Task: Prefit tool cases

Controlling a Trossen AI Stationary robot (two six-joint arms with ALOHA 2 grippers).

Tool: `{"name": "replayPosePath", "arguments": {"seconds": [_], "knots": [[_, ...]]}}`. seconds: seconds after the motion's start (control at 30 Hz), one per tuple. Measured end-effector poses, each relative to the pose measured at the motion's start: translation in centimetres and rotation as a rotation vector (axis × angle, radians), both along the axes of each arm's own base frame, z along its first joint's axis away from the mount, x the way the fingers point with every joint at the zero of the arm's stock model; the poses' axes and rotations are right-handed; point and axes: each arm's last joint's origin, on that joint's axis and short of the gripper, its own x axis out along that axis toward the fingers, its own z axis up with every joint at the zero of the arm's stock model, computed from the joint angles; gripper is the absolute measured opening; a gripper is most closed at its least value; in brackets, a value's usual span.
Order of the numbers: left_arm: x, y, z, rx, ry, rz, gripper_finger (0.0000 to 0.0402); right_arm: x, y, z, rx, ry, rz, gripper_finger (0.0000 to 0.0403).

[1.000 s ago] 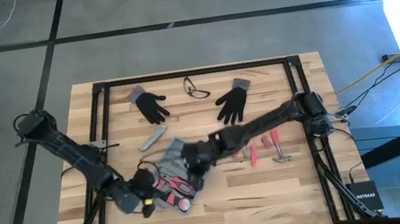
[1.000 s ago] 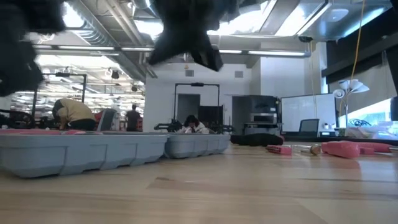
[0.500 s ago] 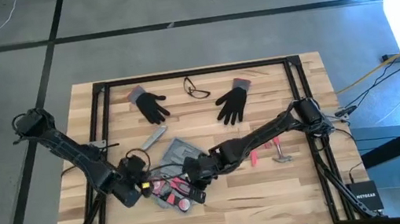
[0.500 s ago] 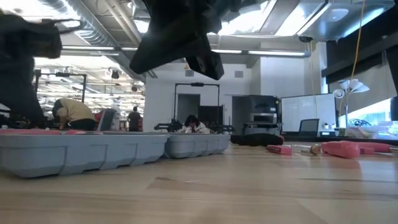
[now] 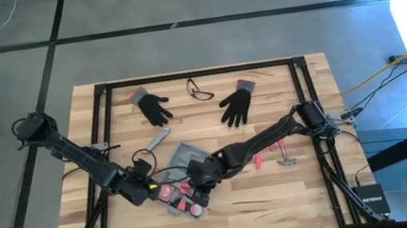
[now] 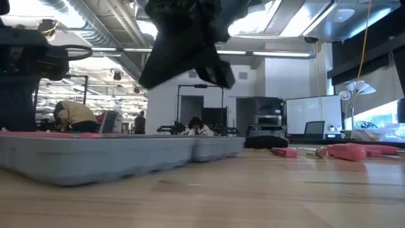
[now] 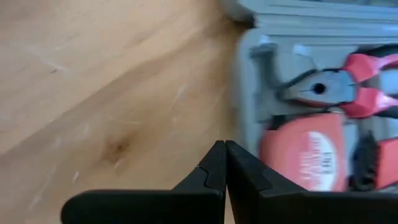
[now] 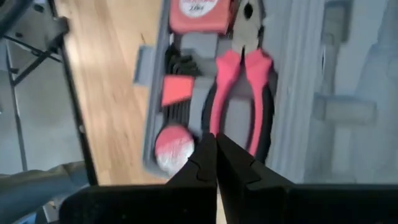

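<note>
Wooden slat table (image 5: 296,189) is sitting on a grey concrete floor; in the low view, people are sitting and bending at benches far behind it.

Tool case (image 5: 180,164) is lying open near the table's middle, toward the front edge, its two blue-grey halves spread flat. Its front half is holding red-handled pliers (image 8: 239,99), a red tape measure (image 7: 300,155) and other small red and black pieces in moulded recesses.

Left gripper (image 5: 150,188) is hanging just beside the case's left edge, over bare wood; its fingers (image 7: 214,168) are pressing together with nothing between them.

Right gripper (image 5: 195,181) is hovering over the filled half, above the pliers handles; its fingers (image 8: 208,155) are likewise closed together and empty. Whether either gripper is touching the case, I cannot tell.

Elsewhere on the table: two black gloves (image 5: 154,107) and safety glasses (image 5: 200,90) are lying toward the back, a slim grey bar (image 5: 157,141) is lying just behind the case, and loose red-handled tools (image 5: 274,152) are lying to the case's right.
</note>
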Motion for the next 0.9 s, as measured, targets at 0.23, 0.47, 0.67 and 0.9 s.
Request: {"name": "replayPosePath", "arguments": {"seconds": [0.23,0.47,0.67,0.9], "knots": [[0.9,-0.7,-0.9,-0.052,-0.037,0.034,0.0000,0.0,1.1,-1.0,-0.099,-0.027,0.113,0.0058],[1.8,-1.9,-0.7,0.018,-0.049,-0.076,0.0000,-0.2,2.8,-2.0,-0.104,-0.031,0.118,0.0172],[2.2,-2.6,-1.2,0.027,-0.066,-0.070,0.0000,-0.3,2.7,-2.1,-0.165,-0.037,0.075,0.0205],[3.6,-3.6,-2.4,-0.014,-0.110,-0.026,0.0000,-0.3,2.7,-2.7,-0.174,-0.014,0.075,0.0191]]}}
